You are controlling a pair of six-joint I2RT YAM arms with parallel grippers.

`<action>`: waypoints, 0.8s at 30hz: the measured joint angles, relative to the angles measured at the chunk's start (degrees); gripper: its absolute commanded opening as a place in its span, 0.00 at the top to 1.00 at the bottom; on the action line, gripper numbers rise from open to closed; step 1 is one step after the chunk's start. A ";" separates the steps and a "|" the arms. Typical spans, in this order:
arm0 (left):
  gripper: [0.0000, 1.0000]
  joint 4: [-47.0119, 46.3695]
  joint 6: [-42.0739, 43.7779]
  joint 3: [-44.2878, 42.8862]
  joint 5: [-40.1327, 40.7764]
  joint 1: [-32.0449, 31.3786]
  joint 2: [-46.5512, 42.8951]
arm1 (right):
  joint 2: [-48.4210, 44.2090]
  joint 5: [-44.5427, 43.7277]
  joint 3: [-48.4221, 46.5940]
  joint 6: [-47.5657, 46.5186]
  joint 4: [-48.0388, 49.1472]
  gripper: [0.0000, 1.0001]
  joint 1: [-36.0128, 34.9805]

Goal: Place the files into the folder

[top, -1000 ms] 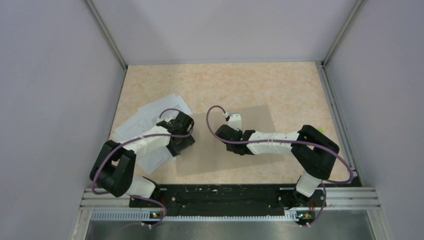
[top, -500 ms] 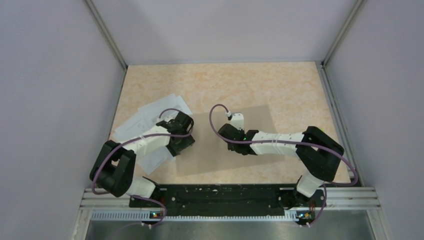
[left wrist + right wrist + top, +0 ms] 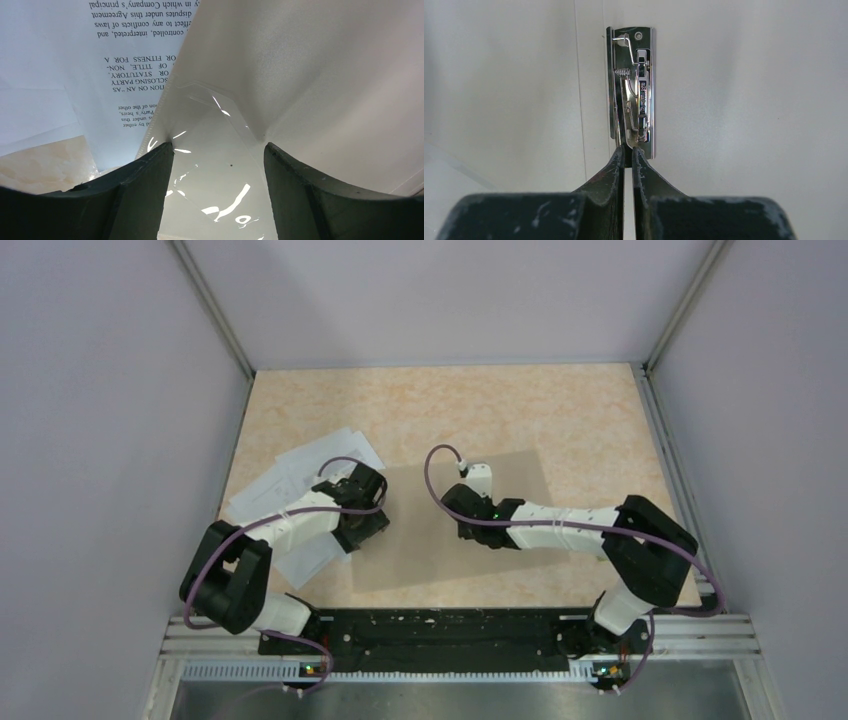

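Observation:
The folder (image 3: 520, 480) lies open and flat in the middle of the table; its inside looks pale grey in both wrist views. The files (image 3: 290, 475) are white sheets fanned out at its left edge, and printed text shows in the left wrist view (image 3: 125, 75). My left gripper (image 3: 365, 522) is open over the folder's left flap, with the jaws either side of a clear plastic pocket (image 3: 220, 165). My right gripper (image 3: 468, 522) is shut on the lower end of the folder's metal spring clip (image 3: 633, 95) by the centre fold.
Grey walls close in the table on the left, back and right. A small green and yellow thing (image 3: 640, 502) shows beside the right arm's elbow. The arm bases and a black rail (image 3: 440, 630) run along the near edge.
My right gripper and forearm have shifted slightly to the right along the folder's fold. The left arm, the files and the folder have not moved.

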State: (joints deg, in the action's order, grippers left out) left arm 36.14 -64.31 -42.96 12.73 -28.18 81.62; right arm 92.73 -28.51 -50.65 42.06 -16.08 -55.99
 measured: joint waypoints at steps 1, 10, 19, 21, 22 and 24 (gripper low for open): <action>0.27 0.00 0.07 0.00 0.00 0.00 0.00 | -0.37 0.04 -0.07 -0.11 -0.17 0.97 0.07; 0.26 0.35 2.78 -0.87 -0.87 0.02 0.63 | -1.73 1.14 -3.58 -3.10 -3.82 0.87 1.49; 0.24 1.51 7.58 -3.32 -0.94 -0.44 2.91 | -1.81 5.66 -6.84 -8.13 -4.98 0.60 6.27; 0.24 1.57 8.63 -3.93 -0.70 -0.52 3.30 | -2.16 6.64 -6.86 -9.29 -5.44 0.58 7.67; 0.24 1.57 9.01 -4.28 -0.66 -0.61 3.41 | -2.56 7.23 -6.86 -9.79 -5.81 0.58 8.20; 0.24 1.75 9.84 -5.35 -0.59 -0.74 3.41 | -3.98 8.46 -6.84 -10.58 -6.34 0.61 8.94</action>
State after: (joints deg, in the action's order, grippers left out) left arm 37.89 -54.48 -48.31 12.14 -28.93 85.03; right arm 88.75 -20.05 -57.49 31.48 -22.41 -47.05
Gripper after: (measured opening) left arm 0.758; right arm 0.419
